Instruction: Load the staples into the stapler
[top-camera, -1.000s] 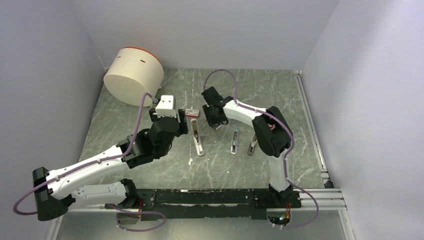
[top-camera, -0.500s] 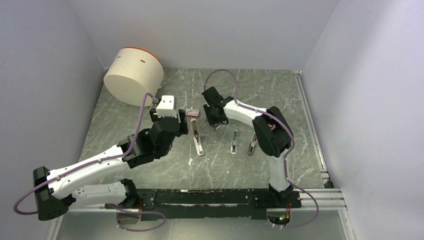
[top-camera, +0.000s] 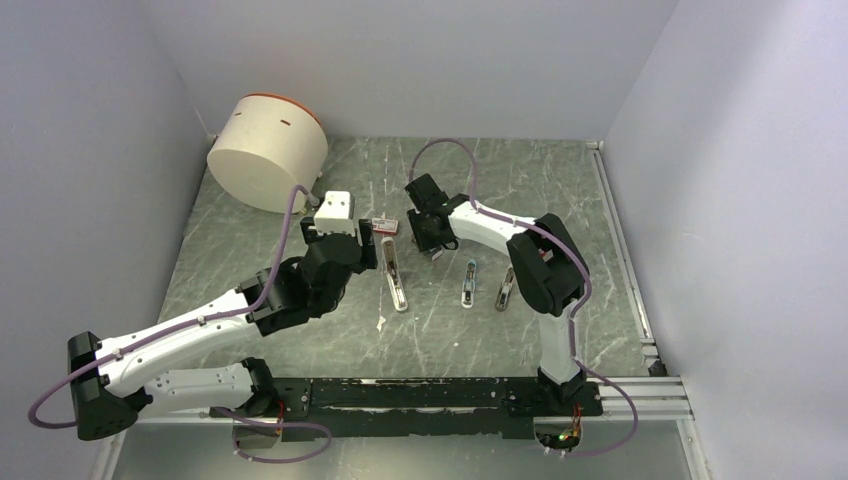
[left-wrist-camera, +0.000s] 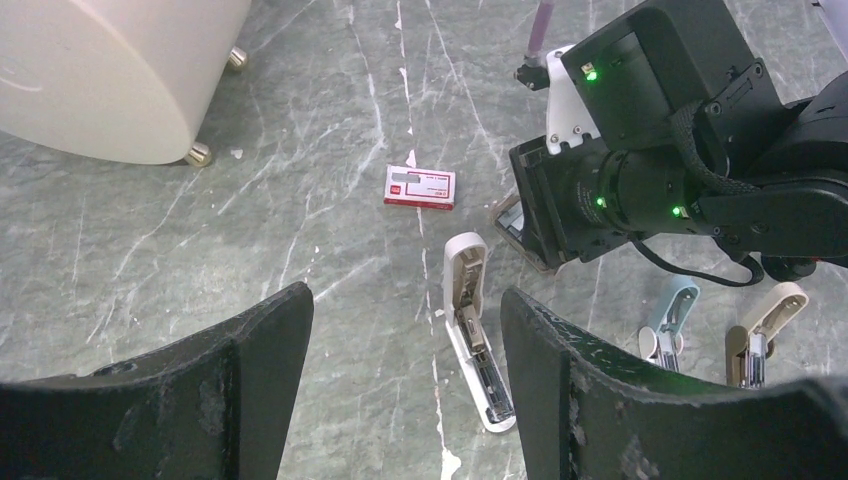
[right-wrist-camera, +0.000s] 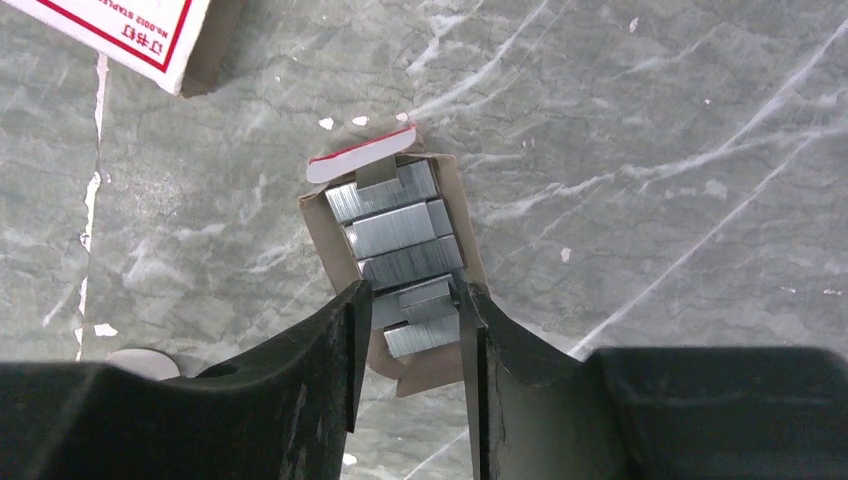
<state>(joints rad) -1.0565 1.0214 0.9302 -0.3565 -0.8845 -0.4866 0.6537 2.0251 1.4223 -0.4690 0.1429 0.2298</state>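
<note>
The right gripper (right-wrist-camera: 410, 295) hangs over an open cardboard tray of staple strips (right-wrist-camera: 390, 225), its two dark fingers (right-wrist-camera: 320, 370) drawn in to a narrow gap that brackets the strips at the near end of the tray. The inner edges of the fingers sit right against those strips, but whether they actually press on them cannot be told from the wrist view. The rest of the tray reaches out past the fingertips, with a red-edged flap at its far end. Farther off and to the left of the fingertips, in that same view, lies a corner of the staples box (right-wrist-camera: 120, 30), red with a white panel, flat on the table (right-wrist-camera: 650, 150) and apart from the tray. The left gripper (left-wrist-camera: 405, 300) is spread wide and holds nothing, and it hovers above the table without touching anything. Just ahead of its fingertips, between the lines of the two fingers, lies the stapler (left-wrist-camera: 475, 340), white and hinged open so that its metal channel shows. Beyond the stapler's far end is the staples box, close to it but not touching. The right gripper's black body stands ahead and to the right. Two smaller staplers, one teal (left-wrist-camera: 668, 322) and one beige (left-wrist-camera: 764, 330), lie to the right of the left gripper's right finger. A big cream cylinder (left-wrist-camera: 110, 70) sits far ahead on the left.
</note>
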